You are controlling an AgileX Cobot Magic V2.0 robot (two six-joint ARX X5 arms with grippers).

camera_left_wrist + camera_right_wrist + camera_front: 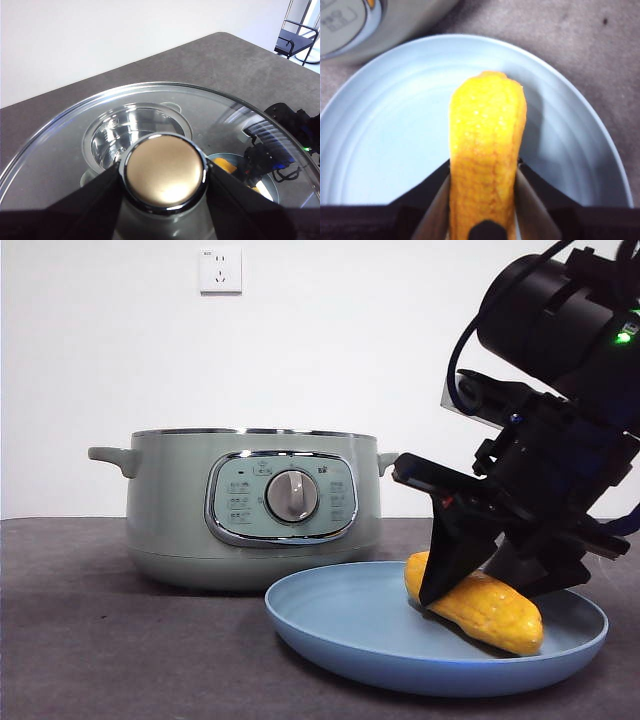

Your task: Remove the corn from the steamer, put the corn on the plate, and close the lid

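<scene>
The yellow-orange corn [492,612] lies on the light-blue plate [345,630], in front of and right of the sage-green steamer [175,510], which stands open with no lid on. My right gripper [485,590] comes down from the upper right and is shut on the corn [487,145], one jaw on each side, over the plate [385,125]. My left gripper [165,176] is shut on the knob [165,170] of the glass lid [55,150] and holds it up; the steamer's inside [132,131] shows through the glass. The left gripper is out of the front view.
The dark grey table [100,640] runs to the left and in front of the steamer. A white wall with a socket [220,270] stands behind. Through the lid, the right arm [287,132] shows over the plate [270,186].
</scene>
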